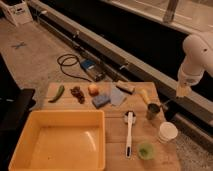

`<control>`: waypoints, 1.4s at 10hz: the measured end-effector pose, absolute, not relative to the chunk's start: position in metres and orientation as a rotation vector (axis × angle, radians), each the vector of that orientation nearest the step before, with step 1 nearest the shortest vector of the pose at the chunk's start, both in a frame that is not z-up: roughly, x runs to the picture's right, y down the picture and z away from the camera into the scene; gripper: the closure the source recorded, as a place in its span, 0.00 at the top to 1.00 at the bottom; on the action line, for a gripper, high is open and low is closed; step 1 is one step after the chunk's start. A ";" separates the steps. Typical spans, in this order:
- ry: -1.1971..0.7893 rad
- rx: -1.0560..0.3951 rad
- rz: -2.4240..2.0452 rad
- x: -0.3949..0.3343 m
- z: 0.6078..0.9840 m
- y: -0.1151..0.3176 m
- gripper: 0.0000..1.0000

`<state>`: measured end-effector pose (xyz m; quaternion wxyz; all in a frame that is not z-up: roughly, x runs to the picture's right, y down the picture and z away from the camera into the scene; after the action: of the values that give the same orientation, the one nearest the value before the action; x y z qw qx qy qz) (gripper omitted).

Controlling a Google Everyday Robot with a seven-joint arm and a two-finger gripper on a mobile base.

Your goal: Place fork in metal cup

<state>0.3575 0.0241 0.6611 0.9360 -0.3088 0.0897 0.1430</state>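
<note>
Fork: thin silvery sliver at the metal cup's 1 o'clock, seemingly hanging under the gripper.
Metal cup: upright near table's right edge; white paper cup at its 5 o'clock.
Gripper: above the cup's 2 o'clock; claw state: closed.
Technique: centre tines over rim, lower straight, avoid tipping cup.
</note>
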 end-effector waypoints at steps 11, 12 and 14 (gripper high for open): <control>0.094 -0.692 0.298 0.340 0.704 0.041 0.00; 0.075 -0.705 0.312 0.341 0.714 0.048 0.00; 0.046 -0.723 0.333 0.342 0.728 0.057 0.00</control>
<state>0.3418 0.0574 0.7282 0.9215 -0.3522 0.0223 0.1622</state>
